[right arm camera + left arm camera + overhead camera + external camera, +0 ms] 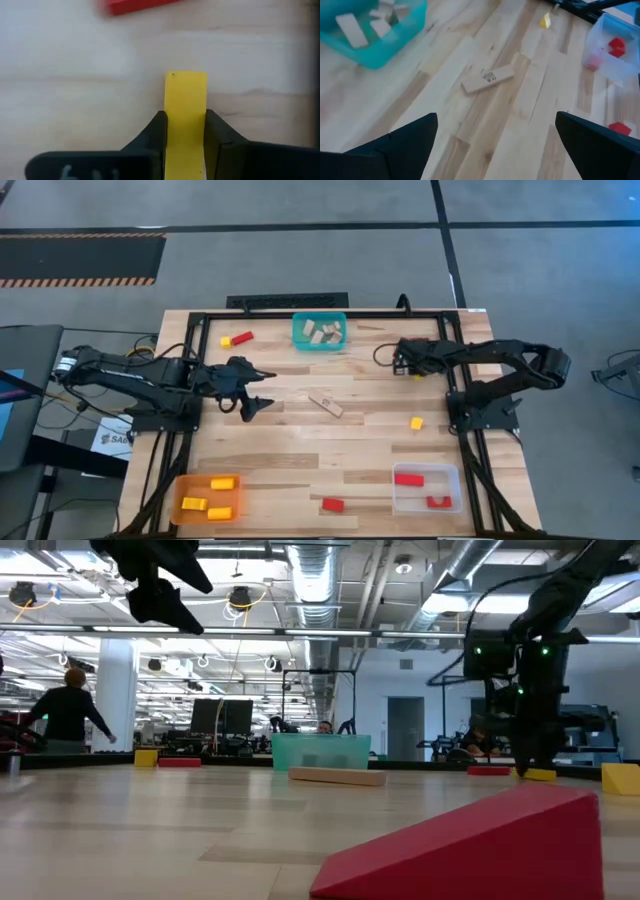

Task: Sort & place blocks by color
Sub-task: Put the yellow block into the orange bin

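Yellow block (186, 115), clamped between right claw (185, 135) fingers

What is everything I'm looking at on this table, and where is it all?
teal bin: one, far edge centre, tan blocks inside
orange bin: one, near left corner, three yellow blocks
clear bin: one, near right, two red blocks
tan bar: one, table centre
loose red blocks: three, near centre, far left and far right
loose yellow blocks: two, right of centre and far left
gripped yellow block: one, far right
left gripper: open, raised beside the tan bar
right gripper: shut on the gripped yellow block
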